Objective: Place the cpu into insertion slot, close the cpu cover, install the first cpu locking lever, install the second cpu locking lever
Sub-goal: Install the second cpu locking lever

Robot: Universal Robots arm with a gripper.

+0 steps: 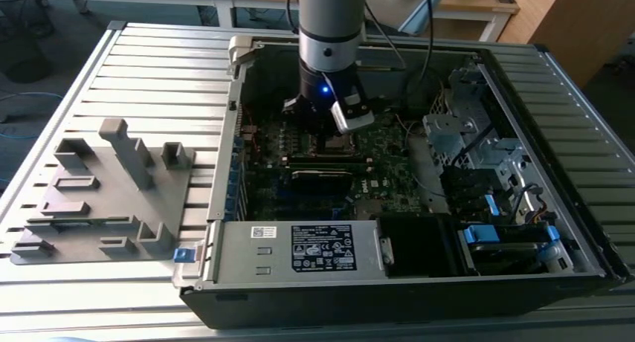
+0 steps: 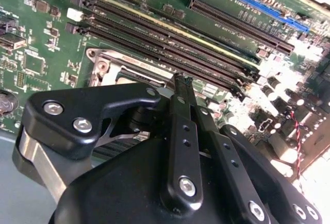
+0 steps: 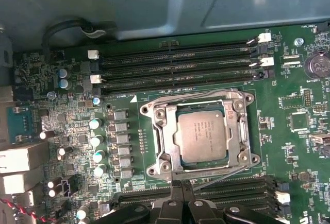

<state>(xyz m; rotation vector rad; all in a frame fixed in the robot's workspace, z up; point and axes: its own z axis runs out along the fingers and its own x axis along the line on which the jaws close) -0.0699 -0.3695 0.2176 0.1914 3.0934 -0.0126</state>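
Note:
The cpu (image 3: 201, 136), a dull silver square, lies flat in the insertion slot (image 3: 243, 131) on the green motherboard. The cpu cover (image 3: 162, 131), a silvery frame with a square window, lies down around it. A thin locking lever (image 3: 227, 173) slants from the slot's corner toward my fingertips. My gripper (image 3: 181, 185) has its black fingers together, just off the slot's edge. In the second wrist view the gripper (image 2: 183, 80) points at the slot's metal frame (image 2: 111, 64). In the exterior view the gripper (image 1: 323, 134) hangs low inside the computer case, over the slot (image 1: 344, 145).
Long black memory slots (image 3: 175, 64) run on one side of the socket and more (image 3: 232, 190) on the other. Capacitors (image 3: 95, 141) stand close by. The case holds a power supply (image 1: 297, 249) and drive cage (image 1: 466, 134). A grey fixture (image 1: 100, 193) lies at the exterior view's left.

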